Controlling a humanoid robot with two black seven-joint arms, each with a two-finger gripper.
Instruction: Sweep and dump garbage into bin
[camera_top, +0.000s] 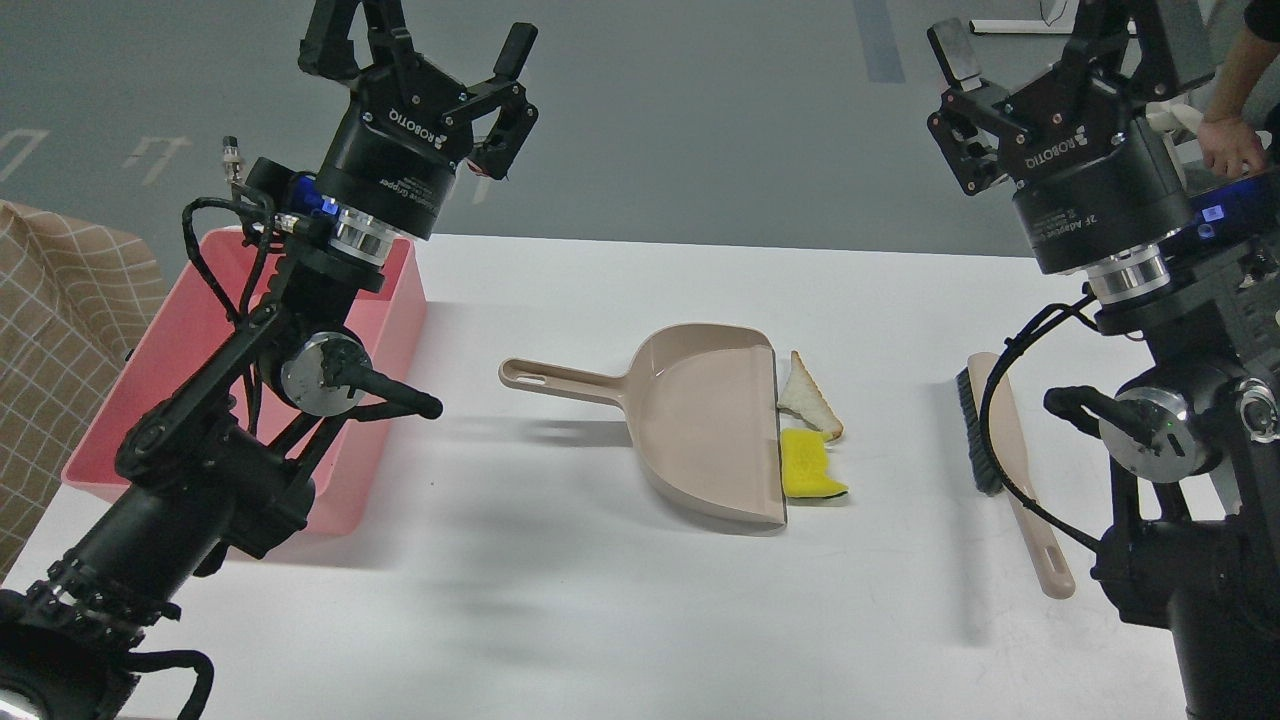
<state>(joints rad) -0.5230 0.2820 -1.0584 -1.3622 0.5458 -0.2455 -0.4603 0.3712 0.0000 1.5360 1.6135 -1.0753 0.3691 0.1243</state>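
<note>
Brush (1010, 470) right of garbage (812, 440), dustpan (700, 420).

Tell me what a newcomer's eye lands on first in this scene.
First, the beige dustpan mid-table, with a bread slice and a yellow sponge chunk lying at its open edge. Then the pink bin at the table's left, partly behind the raised left gripper, and a brush lying to the right.

Pink bin (395, 300), beige dustpan (700, 420), yellow sponge chunk (805, 475), white table (620, 620)
</note>
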